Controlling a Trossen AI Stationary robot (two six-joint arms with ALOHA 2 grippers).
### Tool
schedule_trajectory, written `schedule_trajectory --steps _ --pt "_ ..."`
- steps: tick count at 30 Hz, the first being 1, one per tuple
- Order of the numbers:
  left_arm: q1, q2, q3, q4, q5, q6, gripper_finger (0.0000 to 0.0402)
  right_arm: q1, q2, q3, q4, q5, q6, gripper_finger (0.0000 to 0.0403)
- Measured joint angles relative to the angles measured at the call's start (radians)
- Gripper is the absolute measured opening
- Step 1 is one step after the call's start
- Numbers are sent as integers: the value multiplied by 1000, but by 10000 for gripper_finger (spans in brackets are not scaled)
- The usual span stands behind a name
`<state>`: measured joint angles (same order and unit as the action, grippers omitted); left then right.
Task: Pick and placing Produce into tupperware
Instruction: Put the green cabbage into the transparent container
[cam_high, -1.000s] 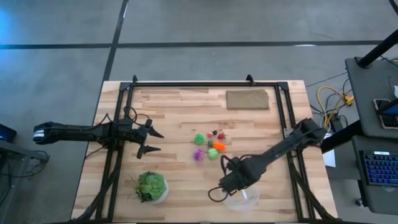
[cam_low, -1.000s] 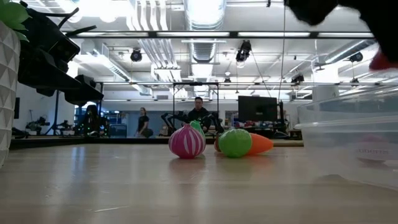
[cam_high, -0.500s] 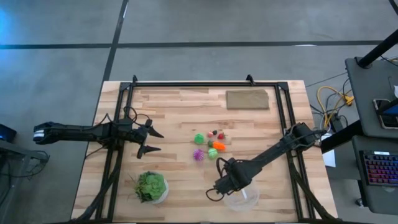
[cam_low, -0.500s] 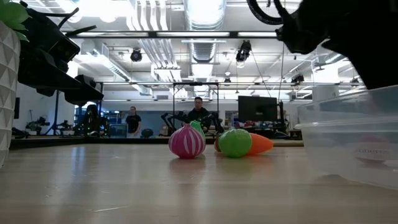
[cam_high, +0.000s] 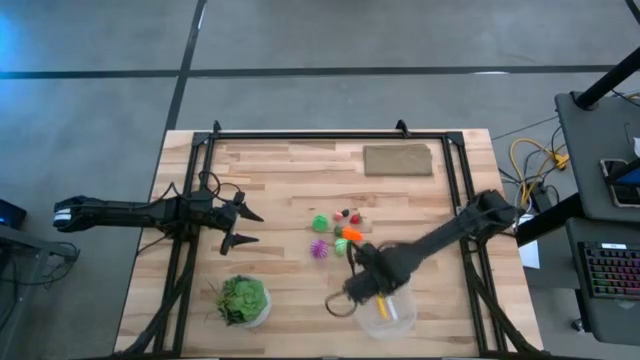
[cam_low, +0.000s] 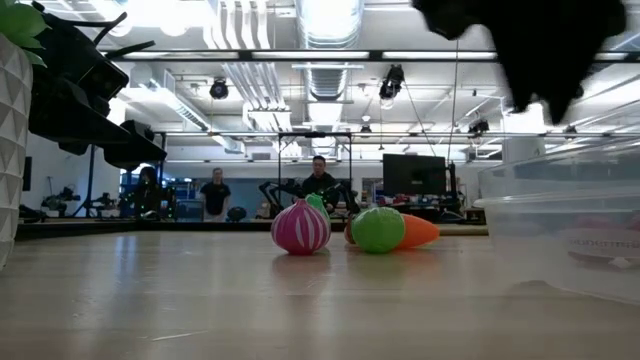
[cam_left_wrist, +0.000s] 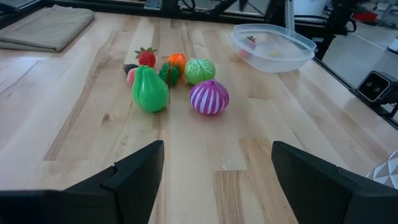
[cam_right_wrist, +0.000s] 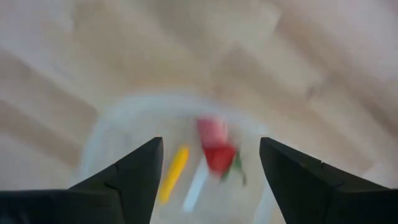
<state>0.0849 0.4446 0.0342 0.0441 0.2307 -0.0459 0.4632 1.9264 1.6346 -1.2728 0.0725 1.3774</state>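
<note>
The tupperware is a clear round container near the table's near edge, also in the low view. A red piece and a yellow piece lie inside it. My right gripper hovers open above it, holding nothing. The remaining produce sits clustered mid-table: a green pear, a magenta onion, a green cabbage, a strawberry and an orange piece. My left gripper waits open left of the cluster.
A white bowl of leafy greens stands near the near-left corner. A folded tan cloth lies by the far edge. Black frame rails run along the table's sides. People stand in the room beyond the table.
A red piece showed at my right gripper in the low view a second ago and is gone from there now; a red piece lies in the tupperware. The right gripper has shifted a little toward the far edge while staying above the container.
</note>
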Motion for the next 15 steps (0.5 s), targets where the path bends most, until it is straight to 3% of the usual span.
schedule_trajectory --steps 3,11,15 --pt "0 0 0 0 0 0 283 -72 -18 2 4 15 -133 256" --pt "0 0 0 0 0 0 283 -183 6 1 143 16 -671 268" --pt "0 0 0 0 0 0 283 -212 35 0 193 14 -793 279"
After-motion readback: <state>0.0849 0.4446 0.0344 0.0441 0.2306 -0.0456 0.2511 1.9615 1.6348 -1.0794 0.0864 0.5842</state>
